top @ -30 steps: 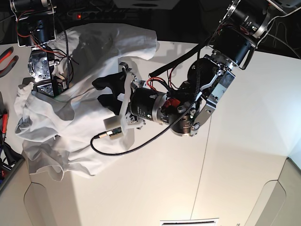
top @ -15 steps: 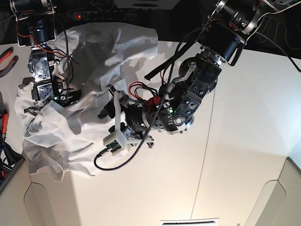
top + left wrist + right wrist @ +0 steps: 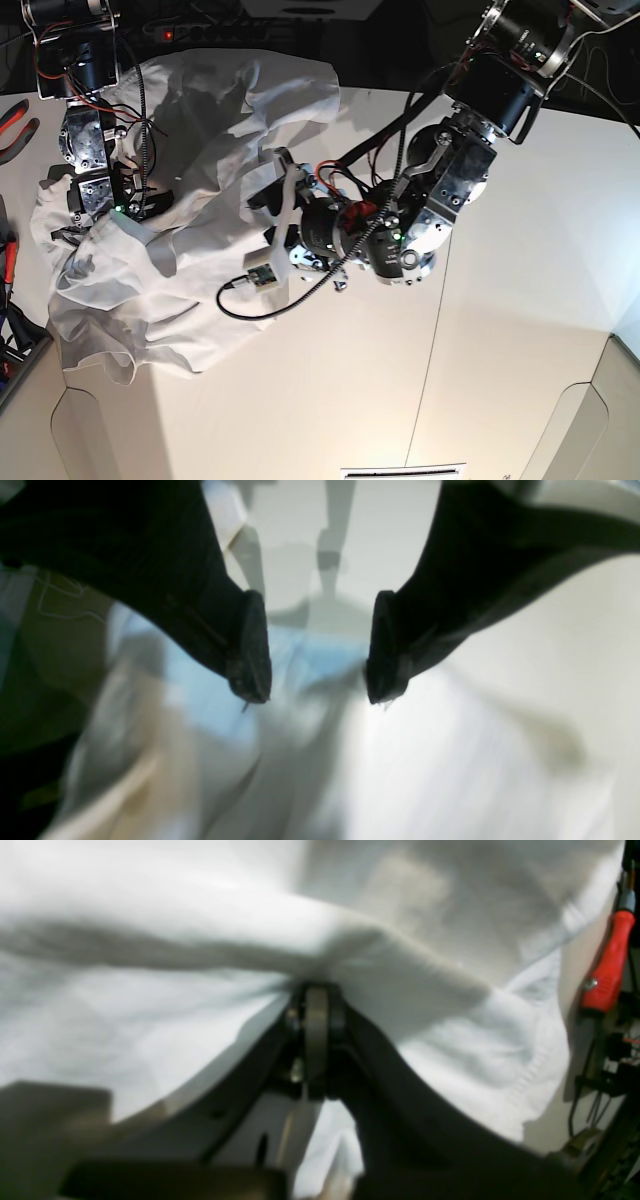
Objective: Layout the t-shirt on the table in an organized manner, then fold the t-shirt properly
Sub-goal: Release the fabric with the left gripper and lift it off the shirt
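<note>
The t-shirt (image 3: 190, 230) lies crumpled on the far left part of the table (image 3: 500, 350). The right gripper (image 3: 316, 1005) pinches a fold of it. The left gripper (image 3: 317, 652) hangs spread above the cloth, empty.

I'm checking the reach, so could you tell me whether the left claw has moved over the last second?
Yes. In the base view the left claw, open, has shifted right, toward the table's seam, and off the t-shirt's lower folds.
</note>
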